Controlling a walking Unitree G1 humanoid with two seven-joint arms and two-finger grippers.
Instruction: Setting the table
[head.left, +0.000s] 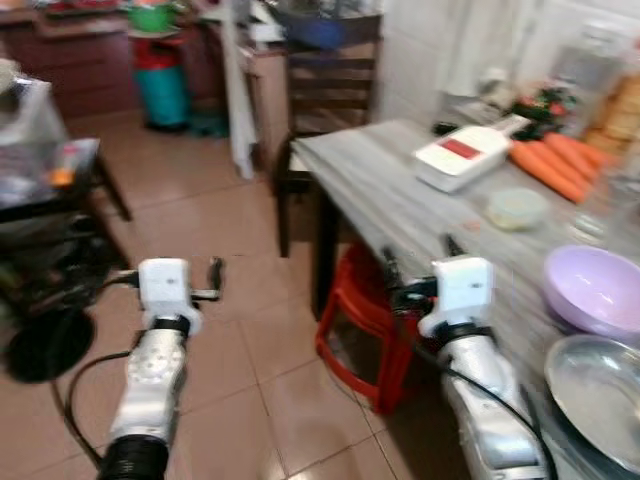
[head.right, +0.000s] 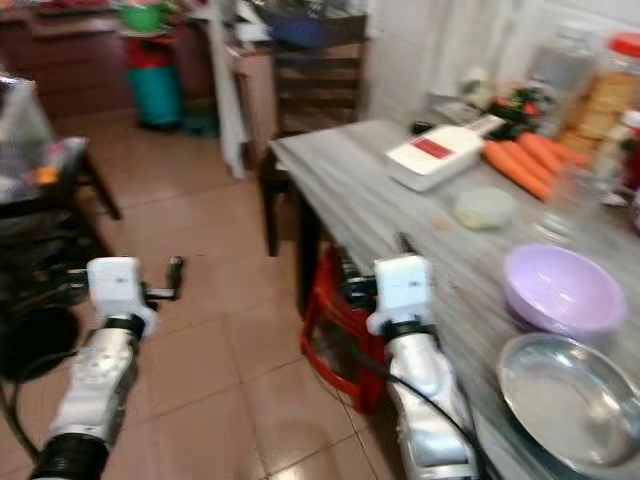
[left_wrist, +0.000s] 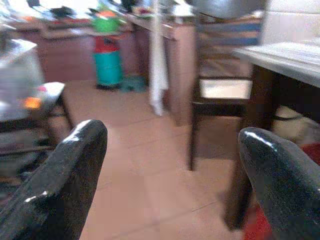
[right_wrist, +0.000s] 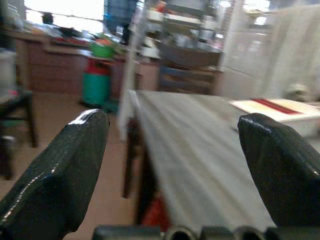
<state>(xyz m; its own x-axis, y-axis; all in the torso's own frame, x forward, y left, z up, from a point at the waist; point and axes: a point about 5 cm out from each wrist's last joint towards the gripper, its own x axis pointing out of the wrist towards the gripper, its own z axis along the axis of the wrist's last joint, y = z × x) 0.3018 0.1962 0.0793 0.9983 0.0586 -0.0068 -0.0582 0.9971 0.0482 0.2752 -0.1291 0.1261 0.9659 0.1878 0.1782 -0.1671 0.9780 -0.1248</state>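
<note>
A grey table (head.left: 380, 180) runs along my right side. On its near end lie a lilac bowl (head.left: 595, 288) and a shiny steel plate (head.left: 600, 400). Further along sit a small pale round dish (head.left: 516, 208), a white box with a red label (head.left: 462, 152) and a bunch of carrots (head.left: 550, 160). My right gripper (head.left: 420, 255) is open at the table's near edge, a little above the top, holding nothing; in the right wrist view its fingers (right_wrist: 65, 170) frame the tabletop. My left gripper (left_wrist: 172, 135) is open over the tiled floor, left of the table, and empty.
A red plastic stool (head.left: 360, 320) is tucked under the table beside my right arm. A dark wooden chair (head.left: 325, 90) stands at the table's far end. A low black stand (head.left: 50, 200) with clutter is at my left, and a teal-and-red bin (head.left: 160, 70) by the back cabinets.
</note>
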